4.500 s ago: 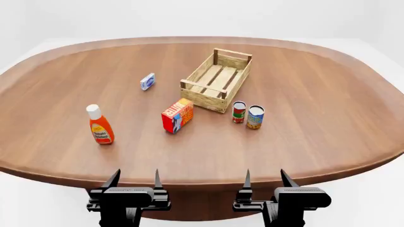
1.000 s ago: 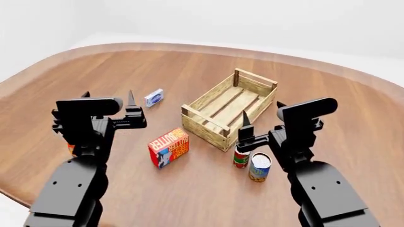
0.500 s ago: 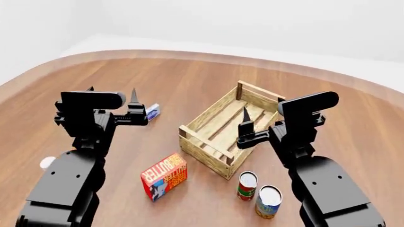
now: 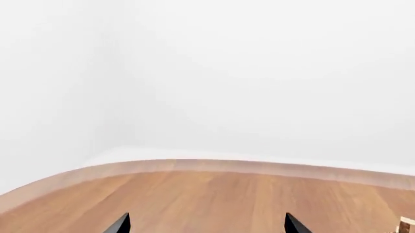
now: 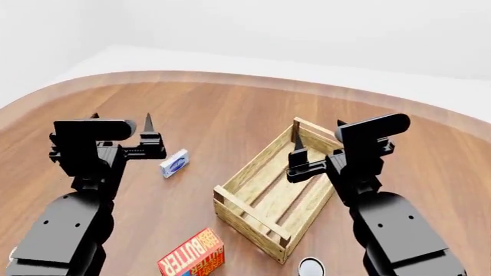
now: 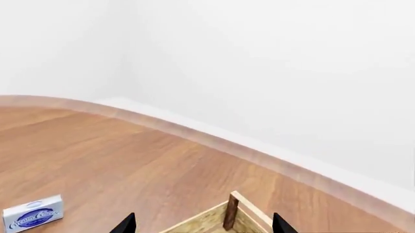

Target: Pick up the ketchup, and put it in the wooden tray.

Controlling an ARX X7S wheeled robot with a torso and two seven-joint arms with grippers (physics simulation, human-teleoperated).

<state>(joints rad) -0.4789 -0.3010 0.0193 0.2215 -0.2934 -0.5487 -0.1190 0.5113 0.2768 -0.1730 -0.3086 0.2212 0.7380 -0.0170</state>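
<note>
Since the earlier pictures both black arms have risen over the brown wooden table (image 5: 230, 109) and the head view has swung forward, so the light-wood slatted tray (image 5: 272, 192) and red-orange butter box (image 5: 190, 261) sit lower, one round can (image 5: 311, 267) barely shows, and the orange-red ketchup bottle is gone from sight but for its white cap.

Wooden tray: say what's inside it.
The wooden tray shows only bare slats; no ketchup inside. The right gripper and its arm cover the far right corner, so that part is unseen.
</note>
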